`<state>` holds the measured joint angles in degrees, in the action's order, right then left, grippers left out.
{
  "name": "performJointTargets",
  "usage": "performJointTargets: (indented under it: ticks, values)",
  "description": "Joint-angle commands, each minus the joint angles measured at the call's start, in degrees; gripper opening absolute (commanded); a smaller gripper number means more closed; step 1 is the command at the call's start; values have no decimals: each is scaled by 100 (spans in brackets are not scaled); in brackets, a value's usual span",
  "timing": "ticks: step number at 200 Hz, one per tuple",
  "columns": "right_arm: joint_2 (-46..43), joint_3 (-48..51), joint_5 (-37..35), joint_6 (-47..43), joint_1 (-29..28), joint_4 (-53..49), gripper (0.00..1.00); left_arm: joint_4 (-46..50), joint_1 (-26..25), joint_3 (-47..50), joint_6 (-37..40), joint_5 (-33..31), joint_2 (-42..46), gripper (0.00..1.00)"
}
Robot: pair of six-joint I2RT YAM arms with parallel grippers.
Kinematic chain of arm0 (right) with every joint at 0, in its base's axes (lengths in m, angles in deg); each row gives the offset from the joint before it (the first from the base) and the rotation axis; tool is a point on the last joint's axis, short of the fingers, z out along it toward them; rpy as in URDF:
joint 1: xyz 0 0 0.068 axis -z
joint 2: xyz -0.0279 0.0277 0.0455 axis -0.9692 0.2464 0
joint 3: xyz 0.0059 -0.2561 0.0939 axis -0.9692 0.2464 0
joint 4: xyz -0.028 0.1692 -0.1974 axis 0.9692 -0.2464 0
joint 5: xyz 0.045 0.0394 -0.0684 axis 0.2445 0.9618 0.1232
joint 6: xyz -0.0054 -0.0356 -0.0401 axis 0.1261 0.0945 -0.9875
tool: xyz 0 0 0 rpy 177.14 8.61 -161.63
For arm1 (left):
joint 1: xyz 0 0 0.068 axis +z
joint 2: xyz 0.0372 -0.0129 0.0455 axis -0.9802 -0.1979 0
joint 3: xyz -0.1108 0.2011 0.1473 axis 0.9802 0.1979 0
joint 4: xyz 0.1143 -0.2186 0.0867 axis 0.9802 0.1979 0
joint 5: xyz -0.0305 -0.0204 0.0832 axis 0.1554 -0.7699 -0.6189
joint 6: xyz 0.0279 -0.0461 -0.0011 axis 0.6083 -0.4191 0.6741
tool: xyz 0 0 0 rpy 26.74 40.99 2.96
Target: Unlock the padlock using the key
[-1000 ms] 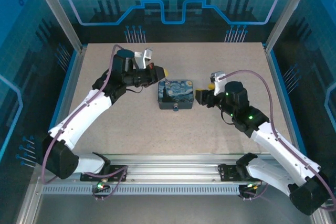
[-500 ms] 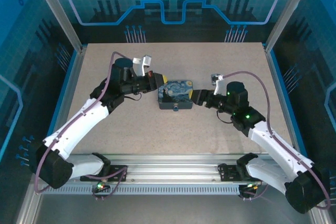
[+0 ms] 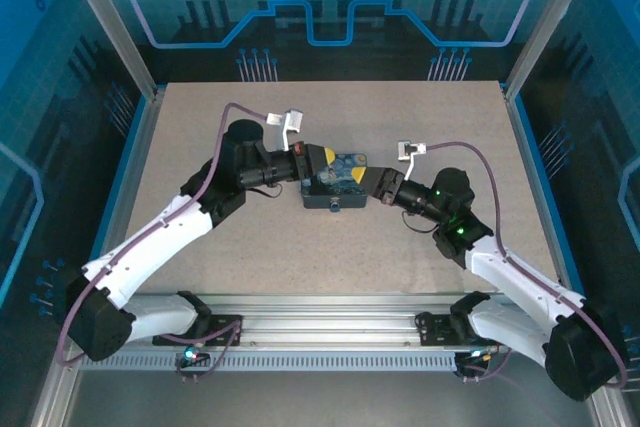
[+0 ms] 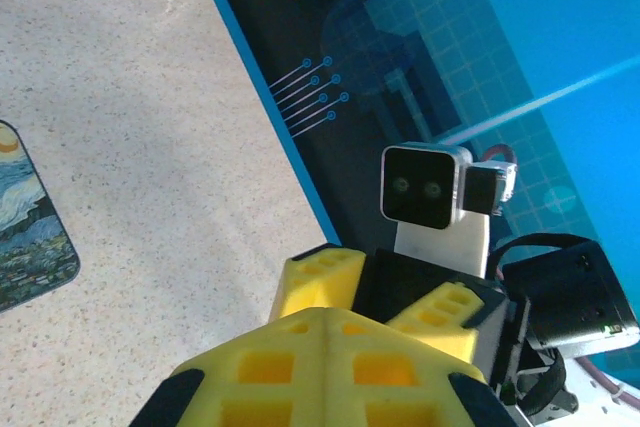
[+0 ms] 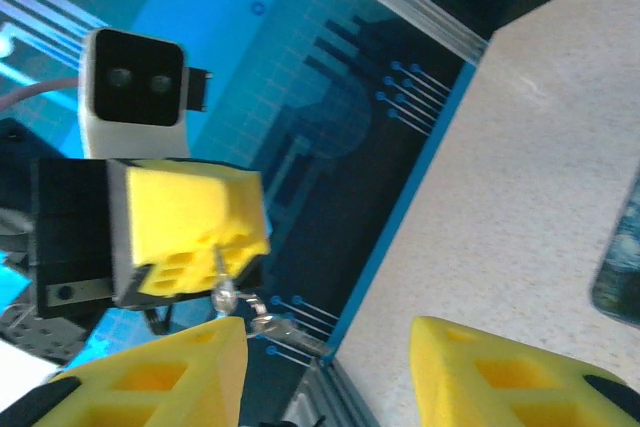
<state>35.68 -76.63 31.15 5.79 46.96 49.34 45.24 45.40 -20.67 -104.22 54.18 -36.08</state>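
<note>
Key (image 5: pixel 222 290): small silvery piece, pinched at the tip of the left tool (image 3: pixel 322 158). That tool's jaws are pressed together with no gap in its own wrist view. The blade sticks out past the yellow edge and hangs free. A second bit of bright metal, perhaps a ring, dangles just beyond it.

Right tool (image 5: pixel 330 342): jaws partly open, nothing between them.

Governing relation: the key lies ahead of the right tool and toward its left side, near but apart. The left arm carries it, and the right is the nearer free arm. Seen from the right tool, the long axis runs up-and-down, free end lowest. Whether it tips toward or away from that tool I cannot tell.

Box (image 3: pixel 350 169): night-sky lid, flat on the table (image 3: pixel 250 237), beneath both tools. The left tool is over its left part and the right tool is at its right end.

Fitting (image 3: pixel 335 206): small pale item on the box's near side, below the key and to the left tool's right. I judge it to be the padlock, but it is too small to read a keyhole. The key would have to come down and turn toward it.
</note>
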Motion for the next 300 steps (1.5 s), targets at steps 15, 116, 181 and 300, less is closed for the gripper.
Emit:
performJointTargets:
  ticks: [15,116,181,300]
  values:
    - [-105,68,-275,278,-169,801,46,-578,-158,177,-176,-179,109,0]
    - [127,365,-1809,651,-981,1747,48,-1123,-302,476,-420,-821,302,0]
    - [703,46,-1662,710,-1226,2205,42,-1185,-337,501,-459,-852,295,0]
    - [841,-31,-1719,821,-1329,2637,28,-1407,-361,606,-552,-876,302,0]
